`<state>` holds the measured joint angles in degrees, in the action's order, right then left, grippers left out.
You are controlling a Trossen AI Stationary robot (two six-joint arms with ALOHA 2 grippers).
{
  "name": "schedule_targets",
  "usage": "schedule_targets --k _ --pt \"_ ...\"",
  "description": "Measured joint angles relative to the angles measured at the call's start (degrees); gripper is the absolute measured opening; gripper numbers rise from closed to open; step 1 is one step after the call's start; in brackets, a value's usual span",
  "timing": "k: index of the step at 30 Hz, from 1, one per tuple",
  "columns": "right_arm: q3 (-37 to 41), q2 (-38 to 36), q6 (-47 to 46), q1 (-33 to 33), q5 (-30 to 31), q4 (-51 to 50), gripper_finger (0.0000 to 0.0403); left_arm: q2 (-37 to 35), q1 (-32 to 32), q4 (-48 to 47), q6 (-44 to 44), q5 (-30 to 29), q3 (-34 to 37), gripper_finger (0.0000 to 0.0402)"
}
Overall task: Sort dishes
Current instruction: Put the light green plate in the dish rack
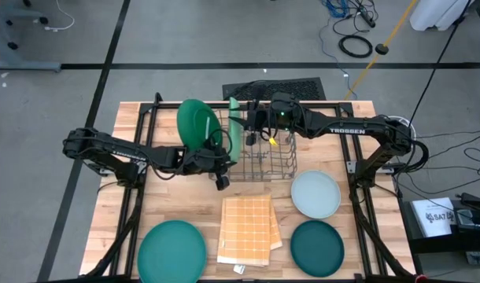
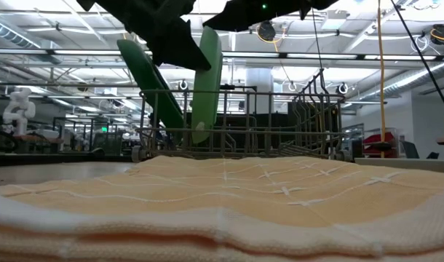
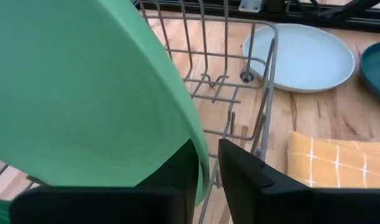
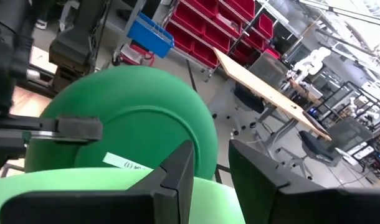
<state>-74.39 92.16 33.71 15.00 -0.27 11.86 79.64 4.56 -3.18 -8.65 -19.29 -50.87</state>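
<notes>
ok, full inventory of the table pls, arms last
mid green plate: 1, tilted at the rack's left end
light green plate: 1, on edge in the rack's left part, at the right gripper
pale blue-grey plate: 1, flat, right of the rack's front
dark teal plate: 1, flat, front right
teal plate: 1, flat, front left
wire rack: 1, grey, centre back
checked cloth: 1, orange-yellow, front centre
table: 1, light wood
left gripper: on the light green plate
right gripper: over the light green plate's rim
</notes>
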Motion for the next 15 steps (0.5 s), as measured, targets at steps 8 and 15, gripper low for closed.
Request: schedule_targets --k 8,15 --pt "0.0 -0.03 0.01 -0.1 0.13 -0.05 0.0096 -0.02 0.0 0.01 0.05 0.01 -0.03 0.0121" --pt "0.0 -0.11 -0.01 -0.1 0.23 -1.68 0.0096 -0.02 -0.04 -0.34 0.48 -0.1 -1.46 0.0144"
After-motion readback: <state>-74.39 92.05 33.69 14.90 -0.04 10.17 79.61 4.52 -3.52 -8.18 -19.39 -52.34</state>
